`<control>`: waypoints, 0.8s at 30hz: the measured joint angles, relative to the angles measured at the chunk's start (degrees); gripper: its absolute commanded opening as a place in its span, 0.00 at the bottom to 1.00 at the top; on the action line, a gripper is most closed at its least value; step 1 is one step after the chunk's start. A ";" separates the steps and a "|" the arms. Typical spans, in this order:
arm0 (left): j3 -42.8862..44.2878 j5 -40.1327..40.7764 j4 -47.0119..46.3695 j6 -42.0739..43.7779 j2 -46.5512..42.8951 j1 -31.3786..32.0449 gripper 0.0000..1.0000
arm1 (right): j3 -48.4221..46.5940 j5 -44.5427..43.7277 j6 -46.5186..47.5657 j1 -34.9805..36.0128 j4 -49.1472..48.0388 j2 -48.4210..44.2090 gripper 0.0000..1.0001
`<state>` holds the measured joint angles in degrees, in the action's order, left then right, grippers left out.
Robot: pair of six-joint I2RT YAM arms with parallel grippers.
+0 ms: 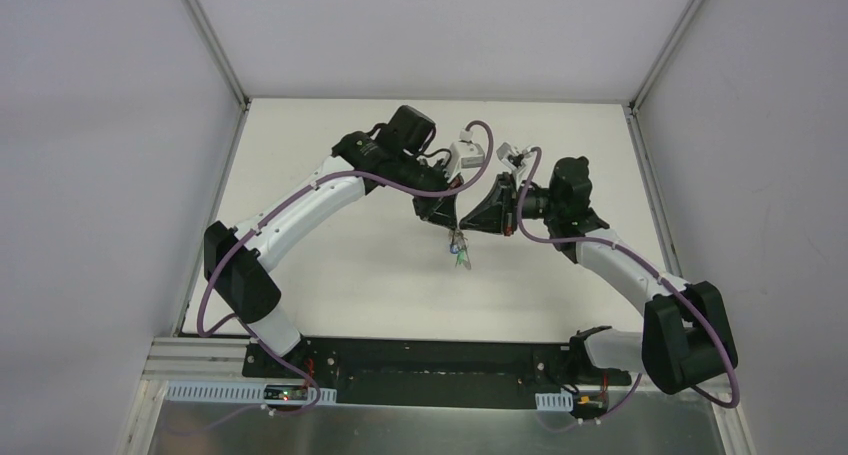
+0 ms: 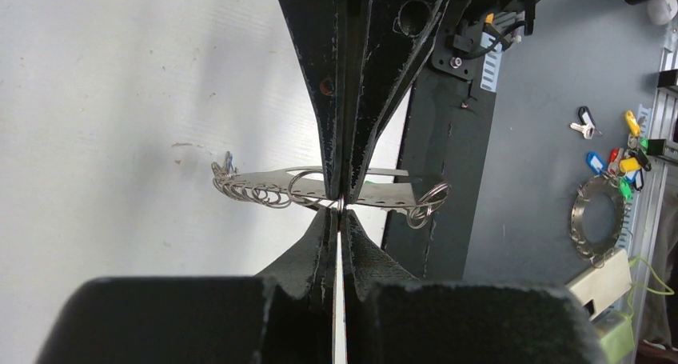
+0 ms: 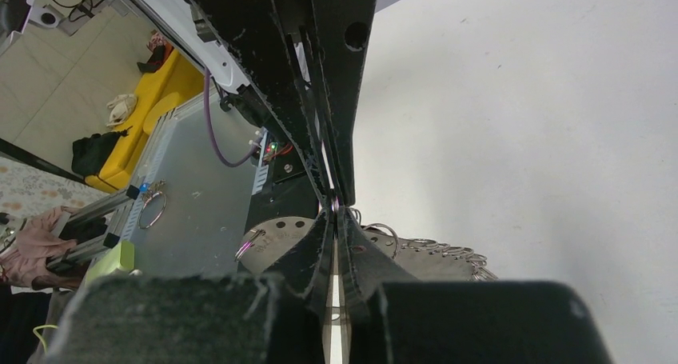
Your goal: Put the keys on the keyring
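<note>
My two grippers meet tip to tip above the middle of the table. The left gripper (image 1: 452, 225) (image 2: 339, 210) and the right gripper (image 1: 472, 225) (image 3: 334, 210) are both shut. Each pinches the same thin wire ring of the keyring (image 2: 384, 193) (image 3: 272, 238). The keyring shows as a flat silvery plate with holes and several small split rings (image 2: 256, 194) (image 3: 448, 249) along its edge. It hangs level between the fingertips. Below the tips dangles the plate itself, with a green and bluish bit (image 1: 460, 257). A blue speck (image 2: 229, 161) sits at the plate's far end.
On the grey platform beyond the table's near edge lie loose keys with coloured heads (image 2: 616, 158) and a second holed metal ring plate (image 2: 596, 214). The black base rail (image 1: 430, 360) runs along the near edge.
</note>
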<state>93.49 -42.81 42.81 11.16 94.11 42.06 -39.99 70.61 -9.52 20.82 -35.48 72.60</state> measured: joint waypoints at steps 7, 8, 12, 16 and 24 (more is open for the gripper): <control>0.02 0.46 1.55 0.83 0.00 0.35 0.00 | -0.94 0.22 3.63 0.83 4.72 0.00 0.08; 0.02 0.74 1.77 1.14 0.00 0.42 0.00 | -0.94 0.24 3.93 0.87 5.16 0.00 0.09; 0.02 1.49 2.93 2.23 0.00 1.11 0.00 | -0.96 0.24 4.74 1.07 7.06 0.00 0.13; 0.07 2.10 4.04 3.45 0.00 1.79 0.00 | -1.25 0.24 4.87 1.29 8.15 0.00 0.16; 0.11 2.71 4.26 4.52 0.00 2.27 0.00 | -1.27 0.17 4.81 1.75 8.44 0.00 0.22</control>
<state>93.60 -40.10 47.07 15.68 94.11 44.34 -41.25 70.78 -4.71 22.57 -27.05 72.60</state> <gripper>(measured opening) 0.011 0.208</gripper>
